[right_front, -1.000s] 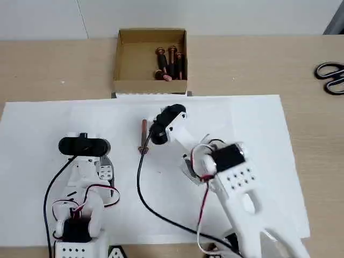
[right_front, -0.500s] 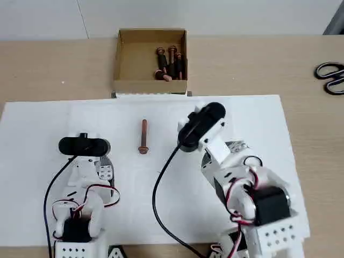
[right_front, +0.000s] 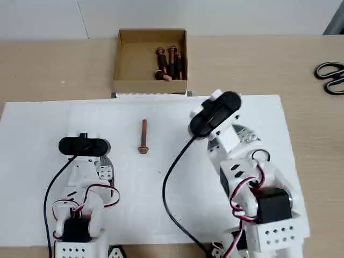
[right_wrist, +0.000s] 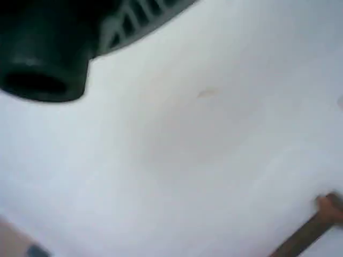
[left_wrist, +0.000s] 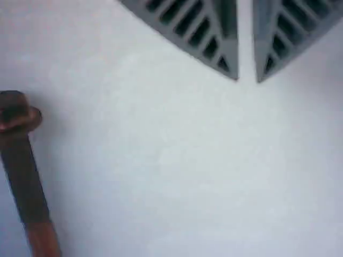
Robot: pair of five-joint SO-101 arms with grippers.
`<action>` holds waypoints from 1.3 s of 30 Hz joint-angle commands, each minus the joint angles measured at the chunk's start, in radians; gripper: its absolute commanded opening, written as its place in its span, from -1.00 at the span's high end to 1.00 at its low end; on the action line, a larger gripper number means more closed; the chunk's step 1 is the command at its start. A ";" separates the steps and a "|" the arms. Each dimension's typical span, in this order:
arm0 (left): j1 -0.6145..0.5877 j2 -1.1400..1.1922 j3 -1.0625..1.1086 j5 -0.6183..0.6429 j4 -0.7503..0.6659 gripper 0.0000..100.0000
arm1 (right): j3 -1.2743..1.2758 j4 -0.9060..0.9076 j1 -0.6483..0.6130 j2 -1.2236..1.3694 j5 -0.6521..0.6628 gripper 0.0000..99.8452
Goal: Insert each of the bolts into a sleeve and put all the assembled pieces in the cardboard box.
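A brown bolt [right_front: 143, 136] lies on the white paper [right_front: 43, 129], head toward the arms, and it also appears as the bolt [left_wrist: 21, 171] and the bolt [right_wrist: 311, 230] in the wrist views. My right gripper [right_front: 240, 134] sits to the right of it, mostly hidden under its camera. In the right wrist view it is shut on a black sleeve [right_wrist: 45, 64], hollow end showing. My left gripper [left_wrist: 248, 77] is shut with nothing in it, low over the paper to the left of the bolt. The cardboard box [right_front: 129, 59] at the back holds several assembled pieces [right_front: 171, 63].
Black scissors [right_front: 330, 75] lie at the table's far right. A black cable [right_front: 169, 188] trails from the right arm's camera across the paper. Bare paper spreads between the two arms and in front of the box.
The right arm has swung to the right and drawn back from beside the bolt. The bolt and the left arm have stayed where they were.
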 commanded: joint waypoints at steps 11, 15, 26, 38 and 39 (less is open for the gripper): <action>0.005 -0.011 -0.024 -0.005 -0.002 0.99 | 0.302 -0.166 0.019 -0.208 -0.005 0.99; 0.014 -0.011 -0.010 -0.008 -0.081 0.99 | 0.327 -0.162 0.059 -0.251 -0.005 0.99; 0.146 -0.006 -0.116 0.003 -0.020 0.99 | 0.345 -0.160 0.147 -0.262 -0.005 0.99; 0.167 0.603 -0.661 0.054 0.035 0.99 | 0.439 -0.165 0.140 -0.262 -0.008 0.99; 0.167 0.694 -0.736 0.080 0.037 0.99 | 0.442 -0.166 0.140 -0.262 -0.008 0.99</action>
